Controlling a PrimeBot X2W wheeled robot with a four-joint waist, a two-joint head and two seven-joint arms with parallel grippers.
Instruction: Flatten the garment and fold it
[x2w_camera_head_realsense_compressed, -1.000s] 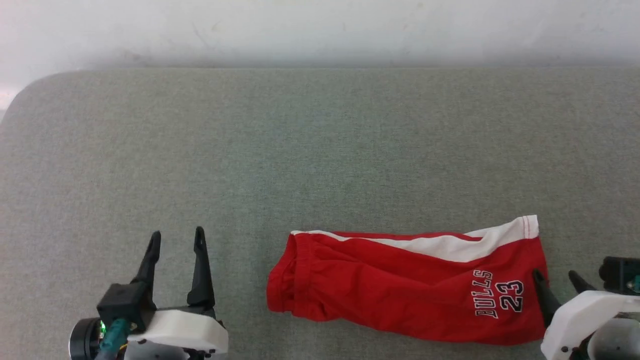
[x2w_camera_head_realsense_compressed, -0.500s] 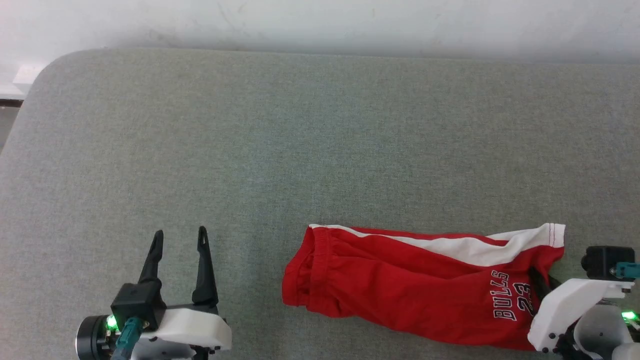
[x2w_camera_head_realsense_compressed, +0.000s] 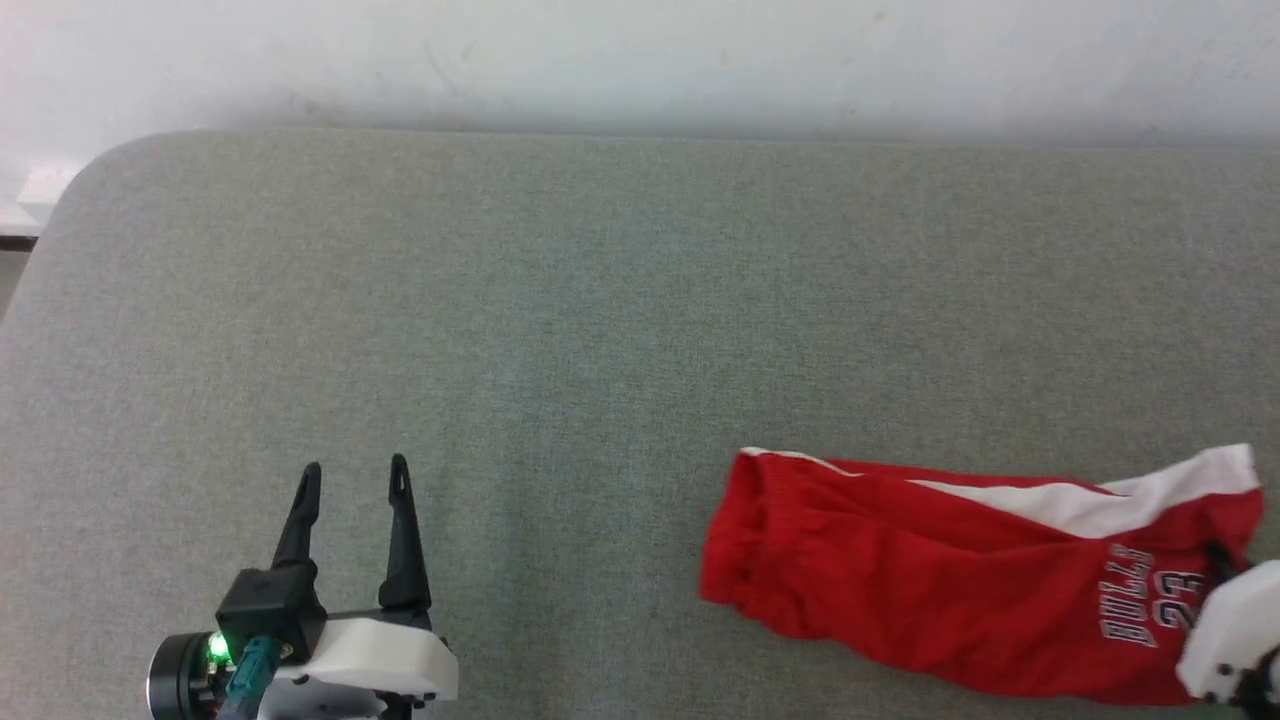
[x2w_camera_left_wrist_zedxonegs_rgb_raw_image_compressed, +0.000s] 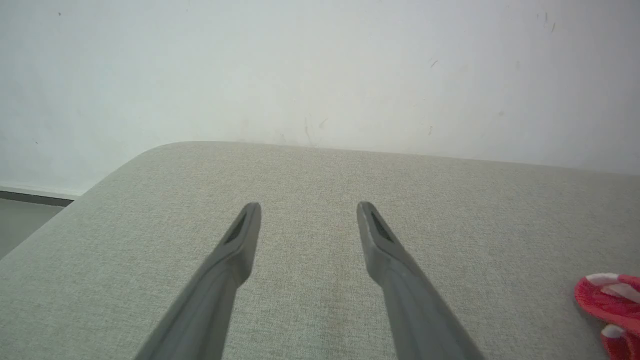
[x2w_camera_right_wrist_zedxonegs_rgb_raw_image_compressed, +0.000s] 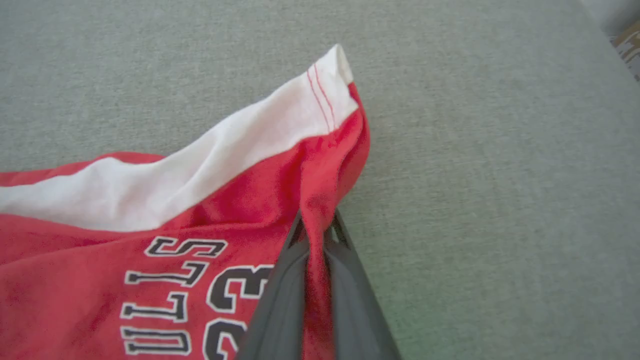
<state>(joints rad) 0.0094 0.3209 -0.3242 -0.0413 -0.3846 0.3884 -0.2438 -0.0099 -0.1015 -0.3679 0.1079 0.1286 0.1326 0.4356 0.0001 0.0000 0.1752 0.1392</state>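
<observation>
Two changes: right end effector snapped from wide open to clamped on hem of red soft white-striped shorts, now dragged along front edge toward right edge of grey fabric table. Sideways pull looks underway. Left end effector wide open, empty.

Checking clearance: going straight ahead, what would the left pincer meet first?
The way looks free: the left pincer points across the grey padded surface toward the white wall; depth unclear.

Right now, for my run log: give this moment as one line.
left gripper: open, empty | right gripper: shut on shorts hem | shorts: rumpled on grey surface
</observation>
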